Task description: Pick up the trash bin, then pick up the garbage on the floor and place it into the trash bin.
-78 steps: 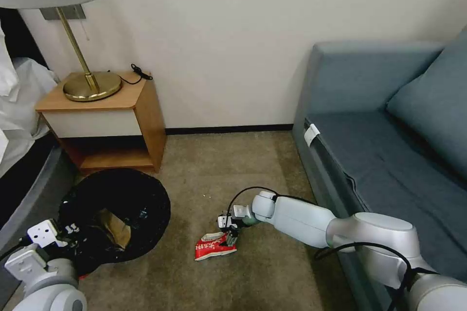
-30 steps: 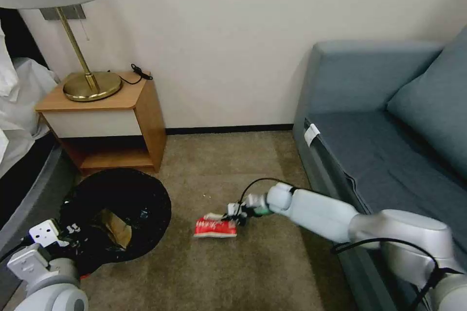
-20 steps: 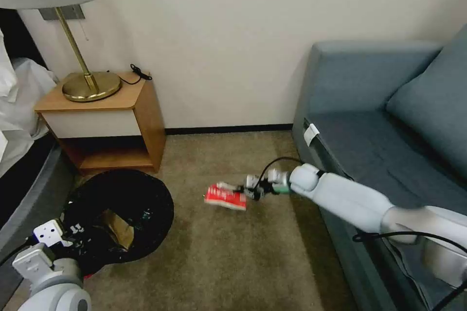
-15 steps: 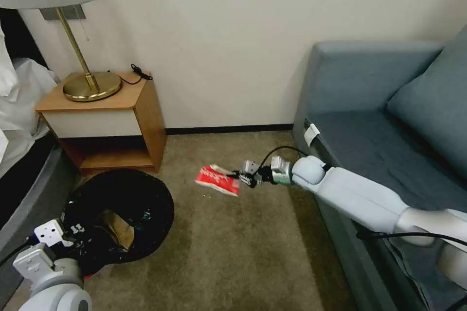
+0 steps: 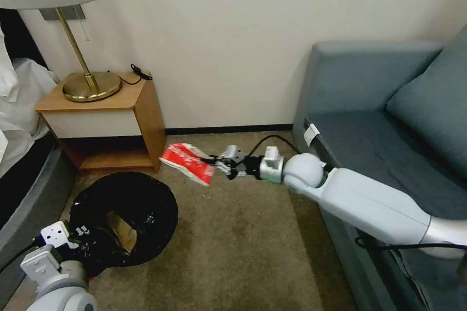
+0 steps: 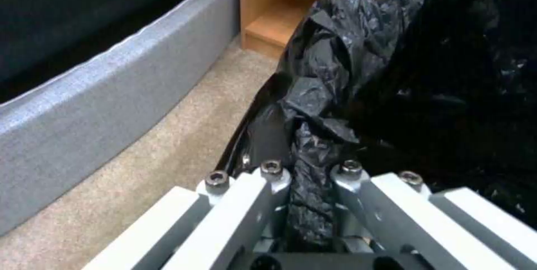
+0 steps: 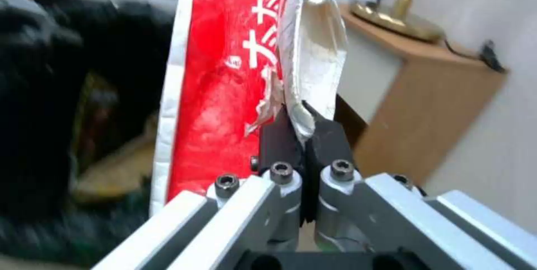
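Note:
My right gripper (image 5: pixel 220 163) is shut on the garbage, a red-and-white packet (image 5: pixel 187 162), held in the air between the nightstand and the sofa, up and right of the trash bin (image 5: pixel 121 218). In the right wrist view the fingers (image 7: pixel 280 135) pinch the packet (image 7: pixel 224 93) by its torn white edge. The bin's black bag covers its rim, and a brown paper wrapper (image 5: pixel 118 230) lies inside. My left gripper (image 5: pixel 73 234) is shut on the bag-covered rim (image 6: pixel 313 169) at the bin's near left side, above the carpet floor (image 5: pixel 243 238).
A wooden nightstand (image 5: pixel 104 121) with a brass lamp (image 5: pixel 90 82) stands by the wall just behind the bin. A bed edge (image 5: pixel 24 189) runs along the left. A blue-grey sofa (image 5: pixel 389 131) fills the right side. Open carpet lies between them.
My right arm has lifted the red-and-white packet off the carpet and carried it up and left toward the bin. The bin and my left gripper have barely moved.

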